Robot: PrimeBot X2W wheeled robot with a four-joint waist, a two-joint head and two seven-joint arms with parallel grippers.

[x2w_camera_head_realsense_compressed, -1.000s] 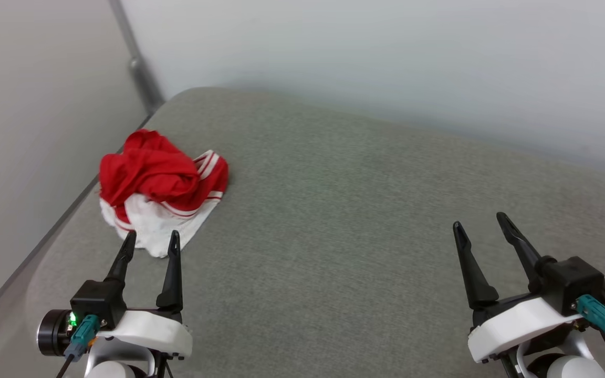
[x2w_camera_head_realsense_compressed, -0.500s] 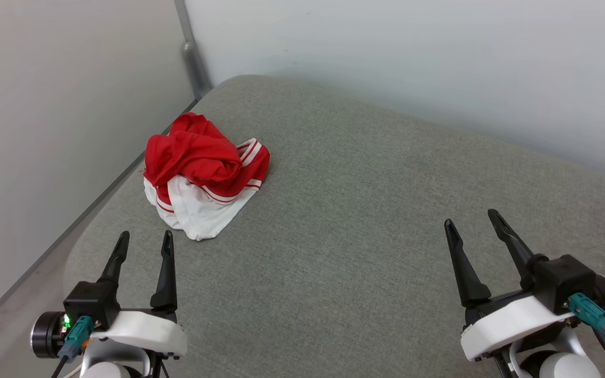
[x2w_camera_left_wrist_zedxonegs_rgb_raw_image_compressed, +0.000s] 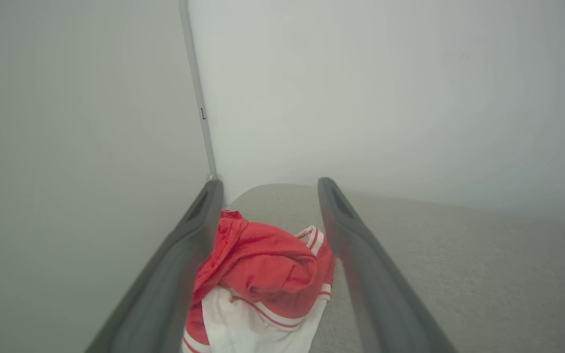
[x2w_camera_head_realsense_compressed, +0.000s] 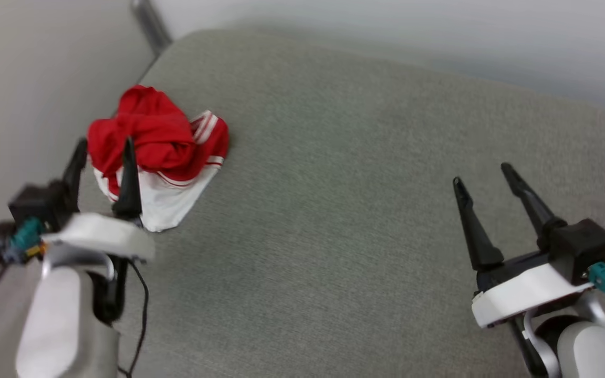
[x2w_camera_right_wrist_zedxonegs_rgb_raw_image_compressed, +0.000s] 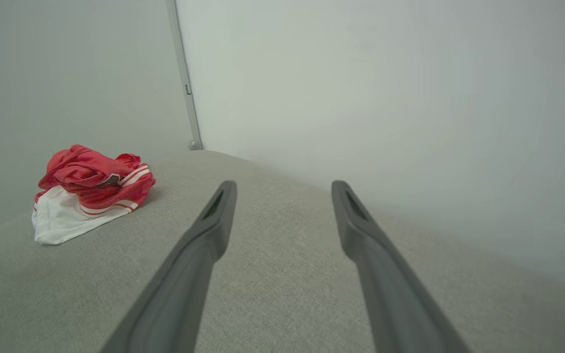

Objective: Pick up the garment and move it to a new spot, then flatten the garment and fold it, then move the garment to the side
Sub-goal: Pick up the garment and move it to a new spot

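Left gripper [x2w_camera_head_realsense_compressed: 104, 140], jaws spread, empty, poised at crumpled garment [x2w_camera_head_realsense_compressed: 168, 139] on grey cushion [x2w_camera_head_realsense_compressed: 334, 184]; best bite deep into red bunch. Right gripper [x2w_camera_head_realsense_compressed: 482, 174] released, well apart from garment.

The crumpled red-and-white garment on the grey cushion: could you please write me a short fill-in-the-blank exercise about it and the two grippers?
1. The crumpled red jersey garment has sleeves coloured ____.
2. It lies in a heap on a fabric cushion coloured ____.
3. The left gripper and the right gripper, each with two long dark fingers, are both ____, holding nothing.
4. The garment lies nearer the ____ gripper.
Missing words: white; grey; open; left.
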